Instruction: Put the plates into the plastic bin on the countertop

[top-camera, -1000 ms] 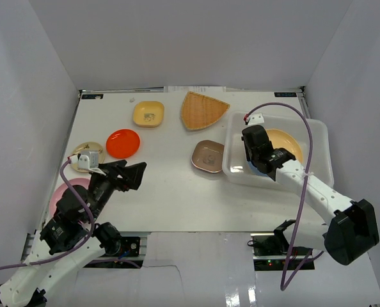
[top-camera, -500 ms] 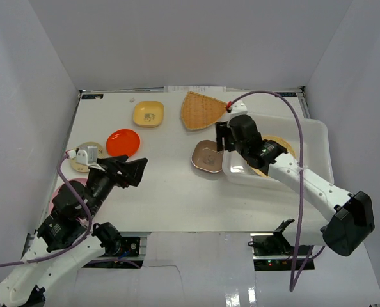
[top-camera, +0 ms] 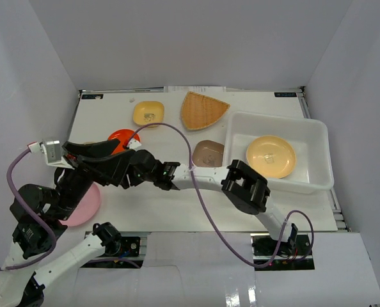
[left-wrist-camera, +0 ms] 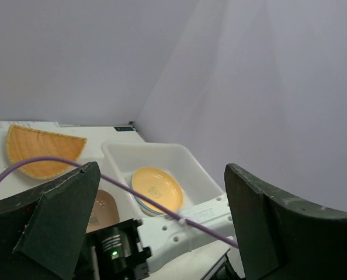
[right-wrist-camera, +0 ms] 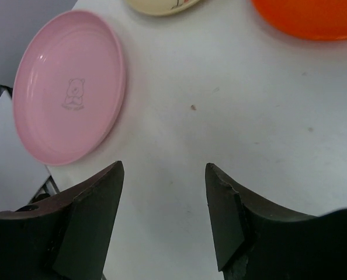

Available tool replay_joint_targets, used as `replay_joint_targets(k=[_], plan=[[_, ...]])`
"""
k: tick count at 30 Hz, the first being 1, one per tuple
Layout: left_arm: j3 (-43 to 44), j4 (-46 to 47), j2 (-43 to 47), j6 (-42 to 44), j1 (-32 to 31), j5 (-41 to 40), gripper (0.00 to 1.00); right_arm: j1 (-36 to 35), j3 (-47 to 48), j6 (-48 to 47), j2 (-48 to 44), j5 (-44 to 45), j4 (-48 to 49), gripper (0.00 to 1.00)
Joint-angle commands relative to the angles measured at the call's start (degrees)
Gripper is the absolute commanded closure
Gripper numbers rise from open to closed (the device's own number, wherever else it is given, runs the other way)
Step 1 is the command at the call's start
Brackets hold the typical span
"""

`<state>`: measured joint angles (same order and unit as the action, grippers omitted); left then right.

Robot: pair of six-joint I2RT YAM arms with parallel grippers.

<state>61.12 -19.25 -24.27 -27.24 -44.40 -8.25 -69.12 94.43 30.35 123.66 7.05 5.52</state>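
Pink plate [right-wrist-camera: 68, 96] in my sights, lying flat on the counter [right-wrist-camera: 232, 99] at its near left edge! My right end effector [right-wrist-camera: 165, 175] hangs over bare counter just beside it, fingers apart, nothing between them. My left end effector [left-wrist-camera: 162, 169] is raised, spread wide, empty too. Across in the plastic bin [top-camera: 276, 116], a yellow-orange plate [top-camera: 271, 157] sits on top. I read this as the reach for the next pick: shift over the pink rim, drop, pinch it, then carry it across to the bin.
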Motion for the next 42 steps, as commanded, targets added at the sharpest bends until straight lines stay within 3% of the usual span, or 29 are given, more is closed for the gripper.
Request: replay_joint_targets(k=[1, 4, 10, 13, 16, 18, 20, 26, 31, 33, 34, 42], plan=[[-0.12, -1.5, -1.39, -2.28, 0.19, 5.08, 0.02, -0.13, 4.18, 8.21, 3.76, -2.82, 7.03, 0.36], [-1.7, -1.32, -1.22, -3.95, 0.19, 6.58, 0.02, -0.75, 9.86, 9.99, 9.55, -4.67, 6.79, 0.32], [-3.38, -1.23, -1.92, -5.01, 0.19, 10.17, 0.02, -2.24, 23.76, 14.38, 22.05, -10.64, 4.68, 0.16], [-3.99, -2.02, -1.05, -5.36, 0.19, 10.19, 0.02, -2.24, 32.38, 14.65, 27.14, -11.01, -0.32, 0.15], [-5.57, -2.55, 0.19, -6.06, 0.19, 9.14, 0.02, -1.63, 32.05, 16.75, 28.31, -12.57, 0.19, 0.15], [-6.45, -2.73, 1.68, -6.59, 0.19, 9.13, 0.02, -1.1, 31.78, 18.42, 29.09, -13.64, 1.16, 0.19], [-6.89, -2.9, 2.91, -6.77, 0.19, 8.43, 0.02, -1.01, 34.65, 18.43, 30.15, -14.69, 0.55, 0.3], [-8.82, -3.78, 5.55, -7.12, 0.28, 4.92, 0.02, -1.28, 37.76, 24.13, 34.98, -21.36, -1.74, 0.41], [-10.41, -4.39, 8.1, -7.38, 0.19, 3.68, 0.02, -1.19, 27.95, 26.26, 30.69, -19.11, 2.02, 0.62], [-10.15, -5.36, 8.45, -7.03, 0.19, 3.16, 0.02, -1.19, 24.33, 24.59, 26.75, -16.99, 2.83, 0.65], [-9.62, -5.8, 8.54, -6.77, 0.19, 2.89, 0.02, -1.1, 21.18, 24.15, 25.77, -15.5, 3.09, 0.73], [-8.83, -7.21, 8.45, -5.19, 0.19, 1.31, 0.02, -1.1, 3.32, 19.06, 12.06, -11.62, 8.98, 0.86]])
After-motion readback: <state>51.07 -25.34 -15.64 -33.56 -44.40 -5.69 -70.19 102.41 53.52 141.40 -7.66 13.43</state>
